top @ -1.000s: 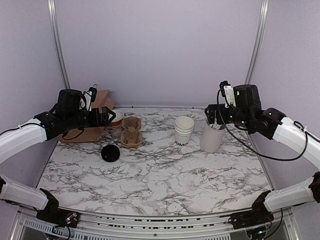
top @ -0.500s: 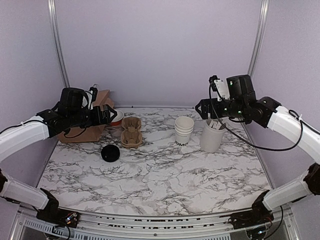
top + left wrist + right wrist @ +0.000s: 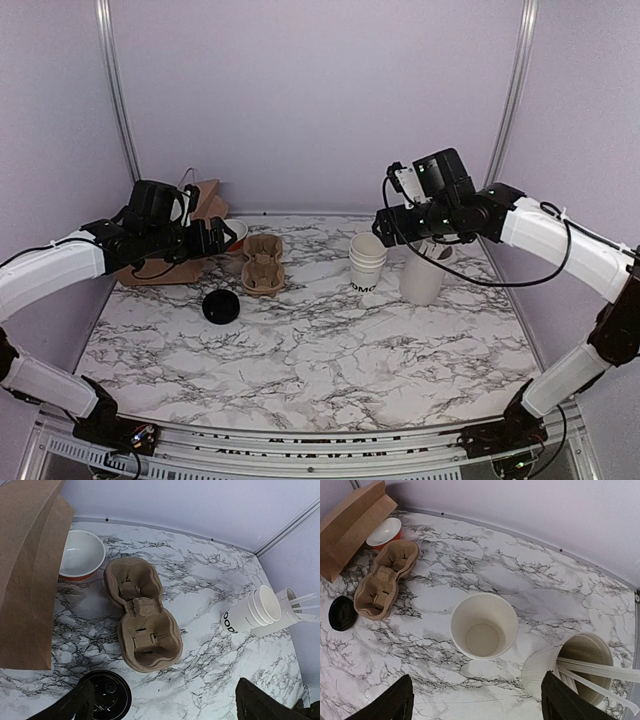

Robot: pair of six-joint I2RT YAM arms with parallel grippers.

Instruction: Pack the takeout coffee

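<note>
White paper cup (image 3: 364, 282), black lettering low on its side: upright on the marble tabletop (image 3: 320, 360), right of centre toward the back, uncovered. Other white cups (image 3: 368, 246) are nested in it, the topmost empty. Round black lid (image 3: 221, 307): flat on the tabletop, well apart to the cup's left, nearer the front.

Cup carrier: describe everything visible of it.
The cup carrier is a brown moulded-pulp tray with two round wells joined at a narrow waist, cut flaps inside each. Both wells are empty. It lies flat, open side up, on the marble table, towards the back left. A white bowl sits close behind it, a black lid in front, apart. No jaws touch it.
</note>
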